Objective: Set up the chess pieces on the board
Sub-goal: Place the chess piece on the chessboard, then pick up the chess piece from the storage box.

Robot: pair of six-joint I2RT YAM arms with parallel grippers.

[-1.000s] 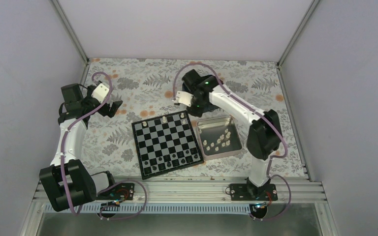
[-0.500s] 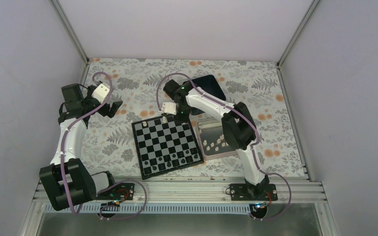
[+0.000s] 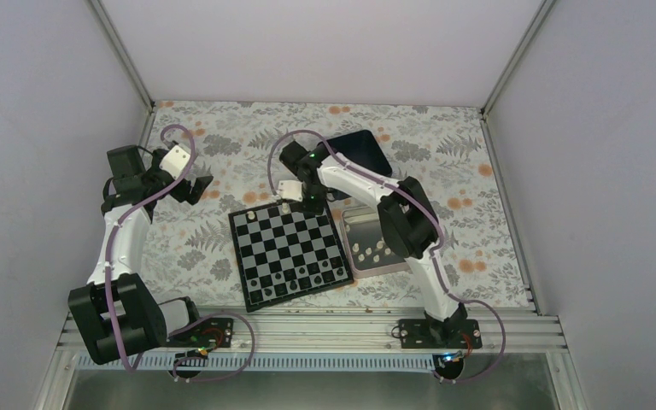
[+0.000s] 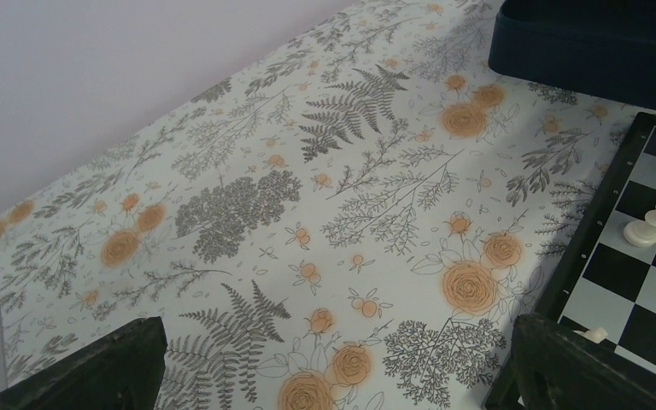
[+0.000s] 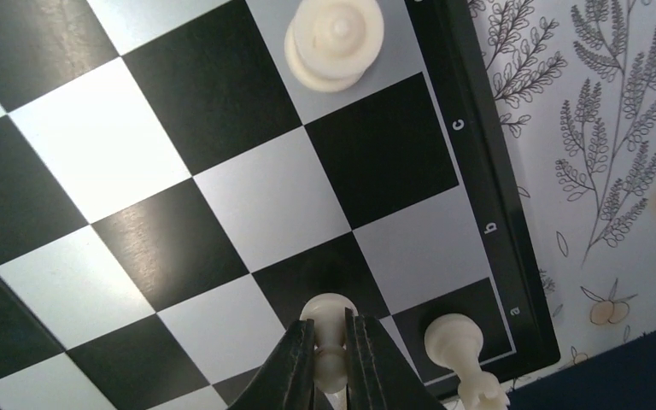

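I am watching the right pincer (image 5: 330,342) gripping a tiny cream-white chess piece (image 5: 329,309) by its neck, jaws nearly closed on it, low over a dark square in the second row from the far edge of the black-and-grey checkered board (image 5: 222,188). Whether its base is touching down I cannot tell. Three more cream pieces are standing along that edge: one in the corner square (image 5: 454,342) just beside the held one, two (image 5: 335,43) further along the row. The left pincer (image 4: 333,363) is hanging wide open and holding nothing, over the floral-patterned counter (image 3: 222,154) to the left of the board. Small black pieces (image 3: 295,278) are sitting along the near edge. Several cream pieces (image 3: 374,250) are lying in the silver rectangular tin (image 3: 367,272) just right of the board, so I am judging the job as barely begun, with most of the cream side waiting to be placed.
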